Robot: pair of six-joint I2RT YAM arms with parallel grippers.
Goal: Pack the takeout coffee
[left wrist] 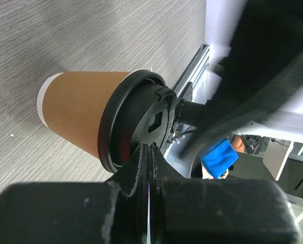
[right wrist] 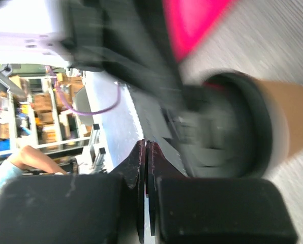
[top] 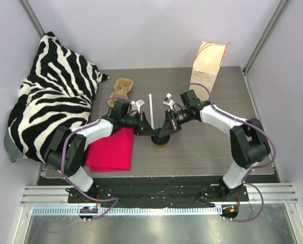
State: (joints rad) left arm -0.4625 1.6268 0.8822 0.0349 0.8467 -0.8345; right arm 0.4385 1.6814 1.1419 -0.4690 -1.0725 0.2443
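The left gripper [left wrist: 146, 150] has its two black fingers pressed flat together with nothing between them, the joined tips against the near rim of the round black plastic lid [left wrist: 134, 122], apparently touching it; that looks to me like a poke or press, not a grasp, likely to seat the lid or steady it; the right gripper [right wrist: 145, 148] is drawn closed in the same way, empty, coming at the lid from the other side, though its own view is too blurred to say whether it touches; under the lid sits the small brown paper cup [left wrist: 80, 114] with a pale band at its base, the takeout coffee; from above it seems to stand upright near the middle of the grey wood-grain table [top: 207, 147], the two arms meeting over it; just to its left lies a folded magenta cloth [top: 111, 150]; behind it lies a thin white stick [top: 151, 105]; farther back left lies the tan pulp two-cup carrier [top: 122, 87], beside a zebra-striped pillow [top: 50, 96]; the tall kraft paper bag with orange handles [top: 207, 63] stands at the back right, well apart from the cup, so by my reckoning the packing proper is not yet begun.
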